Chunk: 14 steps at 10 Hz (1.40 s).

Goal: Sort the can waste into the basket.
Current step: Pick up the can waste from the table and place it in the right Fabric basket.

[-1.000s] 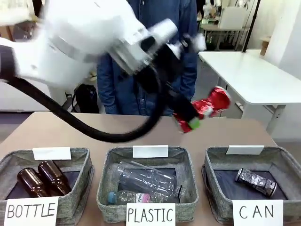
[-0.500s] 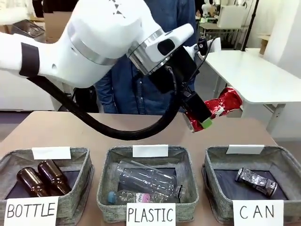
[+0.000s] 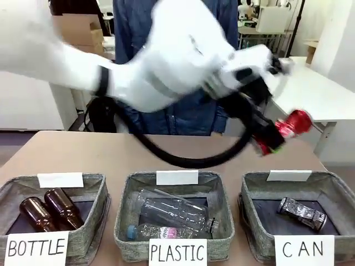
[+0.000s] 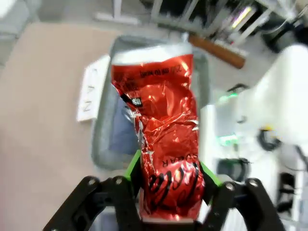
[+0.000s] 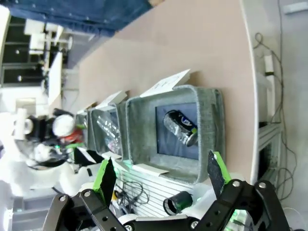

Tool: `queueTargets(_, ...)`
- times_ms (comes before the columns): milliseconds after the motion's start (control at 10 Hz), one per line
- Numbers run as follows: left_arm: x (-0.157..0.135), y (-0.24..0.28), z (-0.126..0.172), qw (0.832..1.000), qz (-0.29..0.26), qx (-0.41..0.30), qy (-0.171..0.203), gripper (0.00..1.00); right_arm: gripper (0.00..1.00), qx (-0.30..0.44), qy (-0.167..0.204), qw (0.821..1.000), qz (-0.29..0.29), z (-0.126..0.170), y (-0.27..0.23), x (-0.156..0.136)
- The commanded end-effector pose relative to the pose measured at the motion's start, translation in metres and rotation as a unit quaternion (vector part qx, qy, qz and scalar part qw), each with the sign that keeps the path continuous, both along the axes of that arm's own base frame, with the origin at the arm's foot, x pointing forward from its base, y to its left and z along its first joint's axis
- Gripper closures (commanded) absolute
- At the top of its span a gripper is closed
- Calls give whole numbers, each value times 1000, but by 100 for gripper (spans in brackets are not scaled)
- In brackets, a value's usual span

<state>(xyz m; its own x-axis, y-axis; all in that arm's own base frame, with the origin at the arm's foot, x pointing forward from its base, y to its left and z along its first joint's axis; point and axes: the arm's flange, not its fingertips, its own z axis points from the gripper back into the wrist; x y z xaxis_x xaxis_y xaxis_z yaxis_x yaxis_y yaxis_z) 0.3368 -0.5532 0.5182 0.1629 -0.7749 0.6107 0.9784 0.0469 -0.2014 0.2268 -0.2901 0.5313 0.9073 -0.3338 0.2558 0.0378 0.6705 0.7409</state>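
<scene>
My left gripper [image 3: 270, 143] is shut on a crushed red can [image 3: 292, 123], held in the air above the far edge of the CAN basket [image 3: 338, 194]. In the left wrist view the red can [image 4: 163, 139] sits between the green pads [image 4: 133, 166], with the basket [image 4: 102, 130] below it. A dark can with white print [image 3: 302, 213] lies inside the basket; the right wrist view also has this dark can [image 5: 180, 127] in the basket [image 5: 211, 139]. My right gripper [image 5: 161, 175] stands open, holding nothing, high up, off to the side of the basket.
The PLASTIC basket [image 3: 125, 221] in the middle holds clear bottles [image 3: 169, 213]. The BOTTLE basket [image 3: 97, 213] at the left holds two brown bottles [image 3: 50, 209]. A person in a blue top [image 3: 166, 22] stands behind the table. A black cable [image 3: 183, 158] hangs from my left arm.
My left arm has swung to the right with the red can, from over the table's middle to above the CAN basket's far side. The baskets' contents have not moved.
</scene>
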Motion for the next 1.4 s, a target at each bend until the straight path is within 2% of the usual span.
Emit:
queueTargets(0, 28, -69, 2, 997, -3, 73, -4, 53, 0, 9, -7, 998, -54, 6, -20, -21)
queueTargets(100, 28, -78, -5, 995, 3, 94, -17, 53, 0, 0, 0, 1000, 0, 0, 0, 0)
queueTargets(500, 18, -95, -15, 993, -7, 116, -23, 53, 0, 0, 0, 1000, 0, 0, 0, 0)
queueTargets(600, 16, -98, -16, 992, -13, 126, -20, 0, 0, 0, 0, 1000, 0, 0, 0, 0)
queueTargets(1300, 12, -90, -13, 992, -7, 123, -25, 0, 0, 0, 0, 1000, 0, 0, 0, 0)
